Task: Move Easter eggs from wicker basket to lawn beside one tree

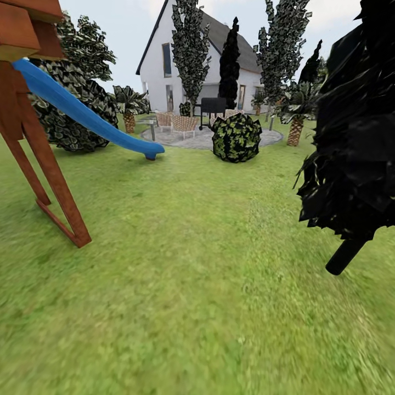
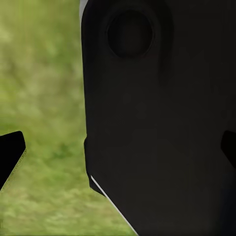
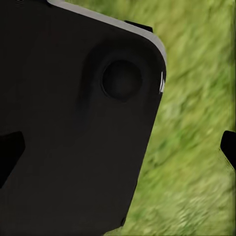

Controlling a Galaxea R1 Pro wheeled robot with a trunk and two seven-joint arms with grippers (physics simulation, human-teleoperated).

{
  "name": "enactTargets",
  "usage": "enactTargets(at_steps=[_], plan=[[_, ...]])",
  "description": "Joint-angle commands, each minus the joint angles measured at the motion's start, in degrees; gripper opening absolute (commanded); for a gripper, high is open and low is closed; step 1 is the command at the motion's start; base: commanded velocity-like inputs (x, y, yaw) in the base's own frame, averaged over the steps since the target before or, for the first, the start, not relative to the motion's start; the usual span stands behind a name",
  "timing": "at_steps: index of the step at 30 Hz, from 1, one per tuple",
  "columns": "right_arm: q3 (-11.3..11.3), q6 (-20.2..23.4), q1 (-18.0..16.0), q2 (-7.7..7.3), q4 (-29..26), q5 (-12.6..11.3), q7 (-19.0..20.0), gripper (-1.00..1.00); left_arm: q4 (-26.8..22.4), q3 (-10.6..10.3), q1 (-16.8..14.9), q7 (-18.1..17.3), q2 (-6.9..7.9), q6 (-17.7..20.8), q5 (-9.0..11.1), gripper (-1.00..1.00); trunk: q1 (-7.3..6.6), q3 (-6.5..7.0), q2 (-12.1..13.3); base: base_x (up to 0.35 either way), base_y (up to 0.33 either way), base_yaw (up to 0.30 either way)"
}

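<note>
Both wrist views look down at grass past a black robot body panel (image 2: 157,123). The left gripper (image 2: 118,152) and right gripper (image 3: 118,150) show dark fingertips at opposite frame edges, jaws spread, nothing between them. Head view: the lawn (image 1: 181,285) runs to one blue slide (image 1: 82,112), one round bush (image 1: 236,137), a grey patio (image 1: 200,140), a white house (image 1: 164,66). A dark-leaved tree (image 1: 354,137) stands close at right.
</note>
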Motion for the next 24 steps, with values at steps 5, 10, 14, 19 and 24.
enactTargets(at_steps=[5,10,14,19,24], plan=[[0.20,-0.17,-0.03,-0.01,0.06,0.18,-0.03,1.00,-0.05,0.02,0.00,0.02,0.00,-0.03,0.03,1.00,0.03,-0.04,-0.02,0.322,0.000,0.000],[0.19,-0.17,-0.02,-0.01,0.17,0.10,-0.03,1.00,-0.04,0.02,0.00,0.02,-0.04,-0.03,0.03,1.00,0.03,-0.04,-0.02,0.322,0.000,0.000],[0.19,-0.17,-0.03,-0.01,0.24,0.06,-0.03,1.00,-0.04,0.02,0.00,0.02,-0.06,-0.03,0.03,1.00,0.03,-0.04,-0.02,0.322,0.000,0.000],[0.19,-0.11,-0.03,-0.01,0.37,-0.28,-0.03,1.00,-0.05,0.02,0.00,0.02,-0.08,-0.03,0.03,1.00,0.03,-0.04,-0.02,0.322,0.000,0.000],[0.19,-0.09,-0.03,0.01,0.37,-0.30,-0.03,1.00,-0.05,0.02,0.00,0.02,-0.06,-0.03,0.03,1.00,0.03,-0.04,-0.02,0.322,0.000,0.000]])
